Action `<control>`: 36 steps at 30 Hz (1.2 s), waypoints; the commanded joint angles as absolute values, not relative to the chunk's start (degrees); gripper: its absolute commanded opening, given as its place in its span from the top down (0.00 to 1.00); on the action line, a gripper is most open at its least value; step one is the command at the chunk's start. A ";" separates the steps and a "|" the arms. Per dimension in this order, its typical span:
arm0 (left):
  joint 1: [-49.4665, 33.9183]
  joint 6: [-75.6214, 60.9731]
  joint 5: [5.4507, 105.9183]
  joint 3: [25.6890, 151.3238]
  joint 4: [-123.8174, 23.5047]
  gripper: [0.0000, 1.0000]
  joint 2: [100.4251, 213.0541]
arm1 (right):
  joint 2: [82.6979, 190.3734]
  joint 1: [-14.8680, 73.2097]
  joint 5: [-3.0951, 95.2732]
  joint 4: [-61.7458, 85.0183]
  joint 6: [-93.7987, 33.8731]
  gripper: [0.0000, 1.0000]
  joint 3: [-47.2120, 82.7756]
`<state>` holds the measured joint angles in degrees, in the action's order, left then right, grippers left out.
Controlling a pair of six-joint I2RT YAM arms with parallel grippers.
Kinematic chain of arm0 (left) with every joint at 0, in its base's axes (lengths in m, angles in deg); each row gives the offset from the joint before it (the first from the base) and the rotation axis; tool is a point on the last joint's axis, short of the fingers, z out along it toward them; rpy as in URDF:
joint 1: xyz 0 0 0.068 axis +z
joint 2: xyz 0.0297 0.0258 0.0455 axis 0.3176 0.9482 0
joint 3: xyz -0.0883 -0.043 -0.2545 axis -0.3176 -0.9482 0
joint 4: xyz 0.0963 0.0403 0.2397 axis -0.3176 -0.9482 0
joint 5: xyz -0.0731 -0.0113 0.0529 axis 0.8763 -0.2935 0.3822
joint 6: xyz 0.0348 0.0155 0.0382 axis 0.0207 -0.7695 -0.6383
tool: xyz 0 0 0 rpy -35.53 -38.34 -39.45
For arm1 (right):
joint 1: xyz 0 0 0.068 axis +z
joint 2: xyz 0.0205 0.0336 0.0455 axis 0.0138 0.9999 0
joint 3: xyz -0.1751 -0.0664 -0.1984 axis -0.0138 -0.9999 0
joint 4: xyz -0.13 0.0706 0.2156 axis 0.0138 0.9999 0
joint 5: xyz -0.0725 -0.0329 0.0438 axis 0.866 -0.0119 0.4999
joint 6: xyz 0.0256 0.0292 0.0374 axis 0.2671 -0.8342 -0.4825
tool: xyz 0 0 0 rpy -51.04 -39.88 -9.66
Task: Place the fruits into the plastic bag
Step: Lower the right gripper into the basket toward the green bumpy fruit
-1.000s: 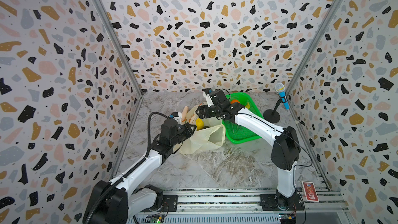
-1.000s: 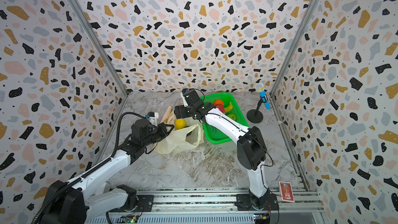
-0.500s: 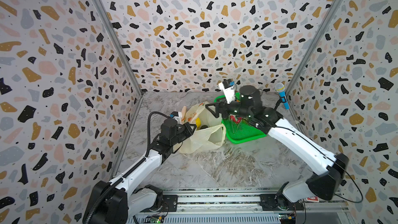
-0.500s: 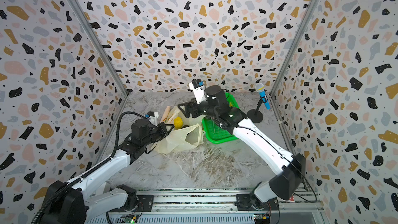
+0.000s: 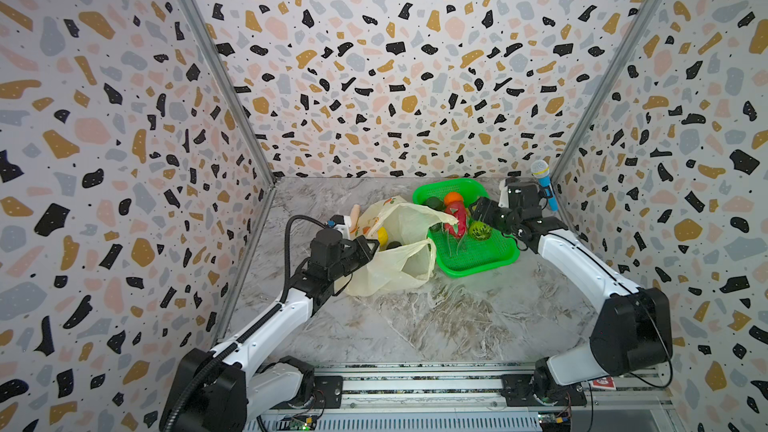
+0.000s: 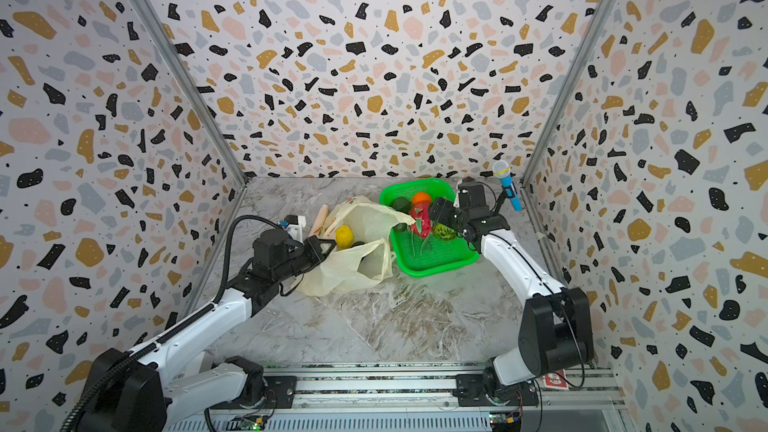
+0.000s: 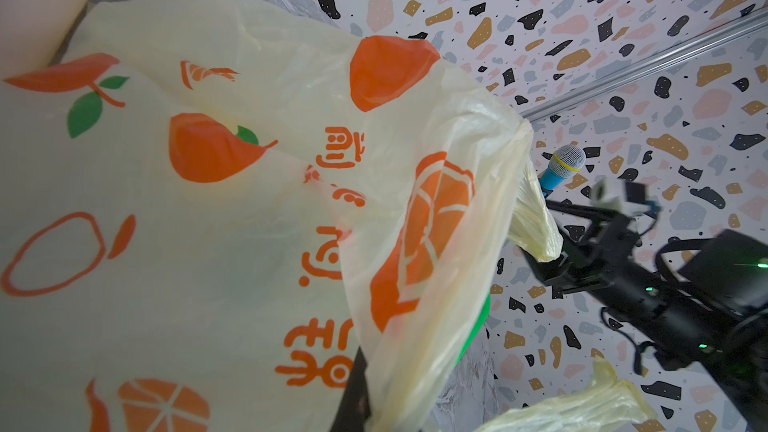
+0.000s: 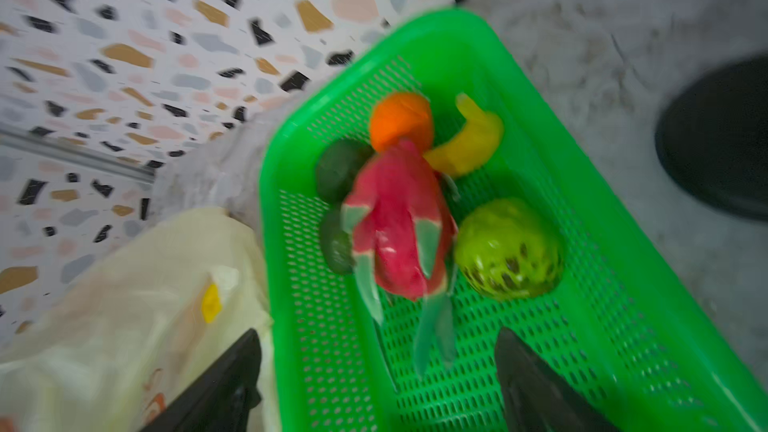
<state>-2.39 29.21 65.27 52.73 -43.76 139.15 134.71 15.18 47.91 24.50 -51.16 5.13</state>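
Note:
The plastic bag [image 5: 399,272] [image 6: 349,274] [image 7: 208,201] lies open beside the green basket, and my left gripper [image 5: 368,249] [image 6: 322,249] is shut on its rim. A lemon [image 5: 381,236] [image 6: 344,236] sits inside the bag. In the basket are the dragon fruit [image 5: 453,220] [image 8: 399,234], an orange [image 5: 453,198] [image 8: 401,120], two avocados [image 8: 338,168], a round green fruit and a yellow piece [image 8: 469,143]. My right gripper [image 5: 478,214] [image 6: 438,209] [image 8: 376,380] hangs open and empty just above the basket, pointing at the dragon fruit.
The green mesh basket [image 5: 478,261] [image 6: 436,261] [image 8: 623,326] stands right of the bag. A blue microphone [image 5: 544,184] [image 6: 508,184] on a black stand is at the back right corner. A beige stick [image 5: 354,216] [image 6: 321,218] lies behind the bag.
My right arm has swung from over the bag, up and back to the right, and now hovers over the basket. The left gripper has stayed on the bag.

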 commanded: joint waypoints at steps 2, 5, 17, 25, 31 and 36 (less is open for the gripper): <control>-2.19 28.73 65.31 52.81 -41.92 1.00 138.07 | 132.74 13.78 50.45 18.15 -64.80 0.11 2.12; -2.17 28.71 65.34 52.59 -41.85 1.00 137.97 | 135.20 12.56 50.35 15.79 -69.63 0.10 1.39; -2.21 28.24 65.20 52.45 -41.81 1.00 137.97 | 147.07 8.14 41.65 12.49 -85.48 0.07 3.12; -2.17 27.79 64.81 52.19 -42.01 1.00 138.23 | 152.44 8.82 45.73 17.70 -88.38 0.07 7.12; -2.16 27.66 64.90 52.45 -41.57 1.00 139.34 | 156.62 10.21 48.18 19.01 -89.96 0.10 11.08; -2.09 27.66 65.02 52.78 -41.43 1.00 139.99 | 158.82 11.25 48.64 19.35 -90.37 0.18 12.72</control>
